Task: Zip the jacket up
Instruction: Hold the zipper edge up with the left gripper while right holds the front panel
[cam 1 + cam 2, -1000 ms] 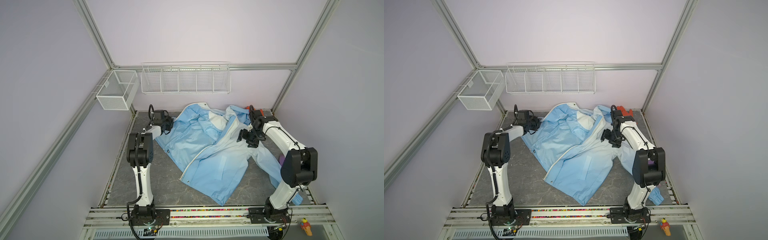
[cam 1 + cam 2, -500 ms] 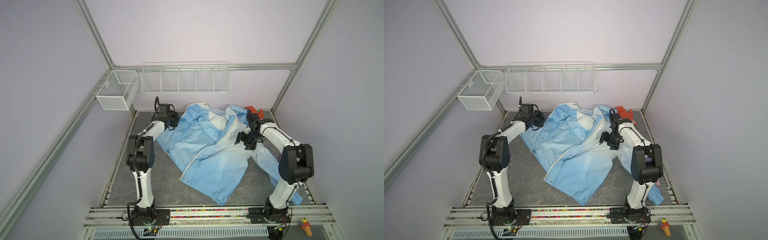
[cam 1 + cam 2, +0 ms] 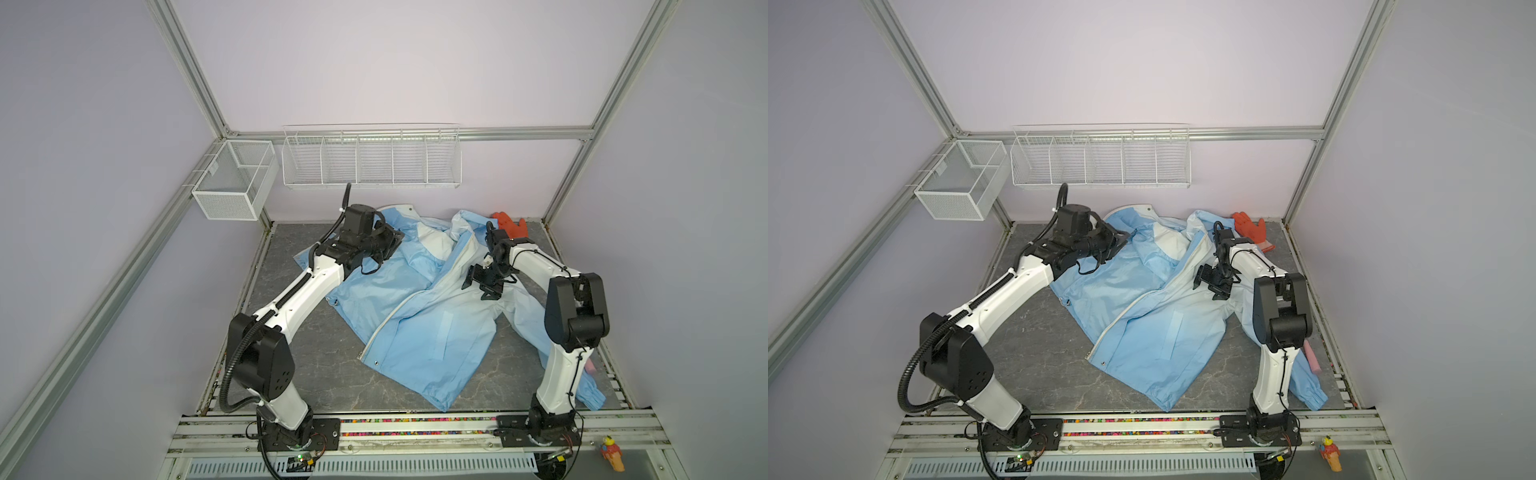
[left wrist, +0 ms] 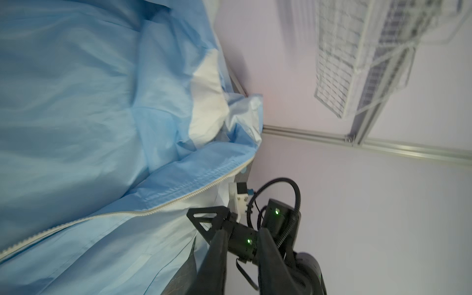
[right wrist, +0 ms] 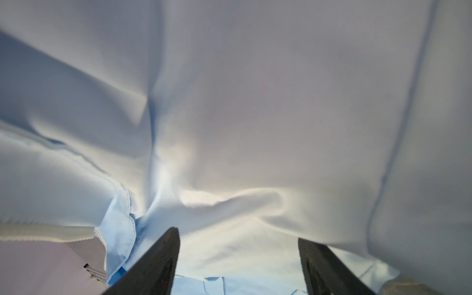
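The light-blue jacket point(image 3: 419, 320) point(image 3: 1142, 328) lies spread on the grey table, front open, and its white zipper point(image 3: 390, 320) point(image 4: 143, 212) runs diagonally, unjoined. Over the jacket's far left shoulder hovers my left gripper point(image 3: 392, 243) point(image 3: 1121, 241) point(image 4: 244, 232). Its fingers point(image 4: 217, 255) stand a little apart with nothing between them. My right gripper point(image 3: 478, 282) point(image 3: 1208, 282) point(image 5: 237, 236) is wide open just above whitish fabric near the right shoulder. Both its fingertips point(image 5: 171, 237) are bare.
An orange glove point(image 3: 509, 222) point(image 3: 1250, 226) lies at the back right behind the jacket. Two white wire baskets point(image 3: 370, 162) point(image 3: 232, 183) hang on the back frame. A pink object point(image 3: 1312, 357) lies by the right arm's base. A small toy point(image 3: 611, 453) sits beyond the front rail.
My left gripper has moved from the jacket's left edge to above its far shoulder, and its jaws have stayed slightly parted. The right gripper has shifted slightly left and stays open.
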Controlling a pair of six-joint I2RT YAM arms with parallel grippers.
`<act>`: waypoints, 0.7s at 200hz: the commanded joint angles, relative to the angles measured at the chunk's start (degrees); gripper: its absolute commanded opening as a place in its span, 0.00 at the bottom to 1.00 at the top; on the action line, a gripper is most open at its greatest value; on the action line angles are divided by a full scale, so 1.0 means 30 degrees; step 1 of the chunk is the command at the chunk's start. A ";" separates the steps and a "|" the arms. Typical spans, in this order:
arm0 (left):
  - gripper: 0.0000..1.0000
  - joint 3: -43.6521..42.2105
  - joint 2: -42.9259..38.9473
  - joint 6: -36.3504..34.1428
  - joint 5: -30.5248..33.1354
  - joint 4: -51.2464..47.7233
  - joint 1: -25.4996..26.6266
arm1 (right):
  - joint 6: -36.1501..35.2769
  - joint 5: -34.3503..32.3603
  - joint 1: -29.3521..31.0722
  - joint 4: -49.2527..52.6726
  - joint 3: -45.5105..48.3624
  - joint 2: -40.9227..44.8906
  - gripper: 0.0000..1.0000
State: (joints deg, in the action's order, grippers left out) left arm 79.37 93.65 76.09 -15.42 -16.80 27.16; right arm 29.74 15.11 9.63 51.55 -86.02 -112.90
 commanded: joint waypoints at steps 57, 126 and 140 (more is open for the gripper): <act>0.42 -0.2261 0.1832 0.2775 0.1064 0.7039 -0.4645 | -0.0330 0.0227 0.0297 0.0646 0.1270 0.4326 0.82; 0.44 -0.0414 0.6375 0.5138 0.0022 0.9625 -0.6261 | -0.0684 -0.1331 0.1378 0.2633 0.0822 0.7239 0.87; 0.45 0.0019 0.7014 0.5317 0.0021 0.9747 -0.6382 | -0.0612 -0.1477 0.1362 0.2822 0.0797 0.7554 0.88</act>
State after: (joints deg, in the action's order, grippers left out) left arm 75.22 112.33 88.58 -14.20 8.27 8.58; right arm 28.62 12.82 13.63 56.53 -83.05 -92.40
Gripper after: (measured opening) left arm 0.446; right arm 0.873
